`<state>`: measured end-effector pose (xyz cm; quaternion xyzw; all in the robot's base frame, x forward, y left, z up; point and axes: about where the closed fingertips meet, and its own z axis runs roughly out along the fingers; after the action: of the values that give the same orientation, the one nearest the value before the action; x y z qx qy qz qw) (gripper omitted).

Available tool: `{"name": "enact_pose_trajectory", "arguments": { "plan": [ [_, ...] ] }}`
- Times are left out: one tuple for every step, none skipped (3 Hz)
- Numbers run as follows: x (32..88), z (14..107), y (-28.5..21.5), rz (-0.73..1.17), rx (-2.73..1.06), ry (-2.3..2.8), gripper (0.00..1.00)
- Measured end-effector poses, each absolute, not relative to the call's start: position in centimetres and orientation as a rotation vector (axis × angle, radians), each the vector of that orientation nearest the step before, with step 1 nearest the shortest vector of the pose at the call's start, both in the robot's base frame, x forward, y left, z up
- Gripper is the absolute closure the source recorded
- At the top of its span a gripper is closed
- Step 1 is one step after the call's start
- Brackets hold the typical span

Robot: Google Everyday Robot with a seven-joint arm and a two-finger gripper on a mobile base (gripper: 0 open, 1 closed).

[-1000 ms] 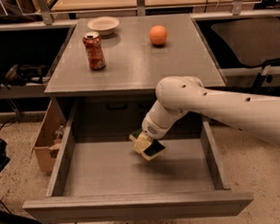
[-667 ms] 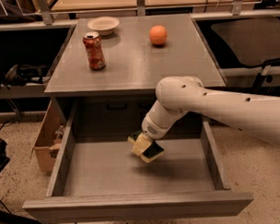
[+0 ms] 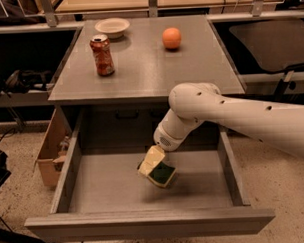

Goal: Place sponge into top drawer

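Note:
The top drawer [image 3: 119, 189] is pulled wide open under the grey table, its flat grey floor bare but for the sponge. My gripper [image 3: 154, 166] reaches down into the middle of the drawer from the white arm on the right. It is wide open just above the sponge [image 3: 164, 175], whose dark green top faces forward and whose pale yellow base shows at its edge. The sponge is tilted below my fingers, with its shadow on the drawer floor.
On the table top stand a red soda can [image 3: 102, 55], a white bowl [image 3: 112, 27] and an orange [image 3: 171, 38]. A dark panel with two small black handles [image 3: 127, 115] sits behind the drawer. A cardboard box [image 3: 50, 152] stands on the floor at the left.
My gripper has opened and let go of the sponge, which is now slightly lower in the drawer. Nothing else has moved.

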<state>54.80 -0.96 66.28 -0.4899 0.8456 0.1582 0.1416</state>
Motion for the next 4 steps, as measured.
{"name": "enact_pose_trajectory", "arguments": {
  "plan": [
    [54.7, 66.5, -1.0, 0.470, -1.412, 2.435, 0.00],
    [53.9, 70.7, -1.9, 0.490, -1.477, 2.372, 0.00],
    [52.4, 78.2, -5.5, 0.477, -1.586, 2.276, 0.00],
    [47.4, 88.3, -11.7, 0.358, -1.702, 2.174, 0.00]
  ]
}}
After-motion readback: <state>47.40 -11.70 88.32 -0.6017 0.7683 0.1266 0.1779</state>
